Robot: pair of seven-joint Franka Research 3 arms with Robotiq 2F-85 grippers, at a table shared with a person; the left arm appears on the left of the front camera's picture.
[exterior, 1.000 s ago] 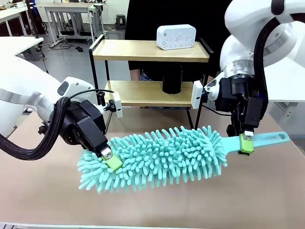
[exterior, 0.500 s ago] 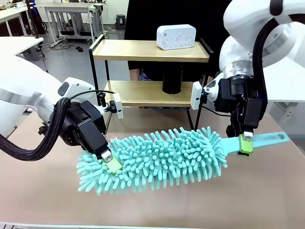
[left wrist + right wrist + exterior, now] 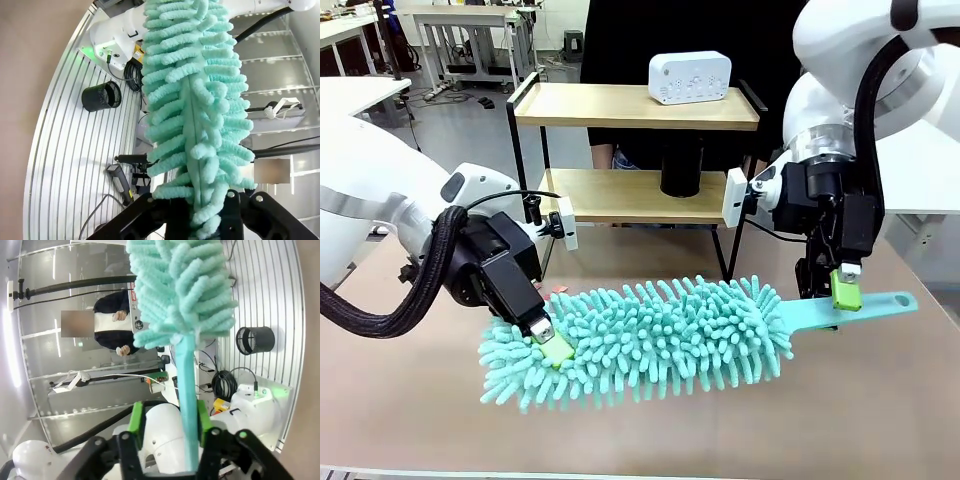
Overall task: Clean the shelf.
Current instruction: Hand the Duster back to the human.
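Observation:
The shelf stands at the far side of the table, two wooden boards in a black frame. A teal fluffy duster is held above the table in front of it. My left gripper is shut on the left end of its fluffy head; in the left wrist view the duster runs up from between the black fingers of that gripper. My right gripper stands open around the duster's flat handle. In the right wrist view this gripper has green pads on either side of the handle, with a gap on one side.
A white box-shaped device sits on the shelf's top board and a black cylinder on the lower one. A person in black stands behind the shelf. The brown tabletop has free room in front and to the right.
My right gripper has opened off the handle and risen slightly. The handle end has sunk lower and the duster has shifted a little to the left. The left grip is unchanged.

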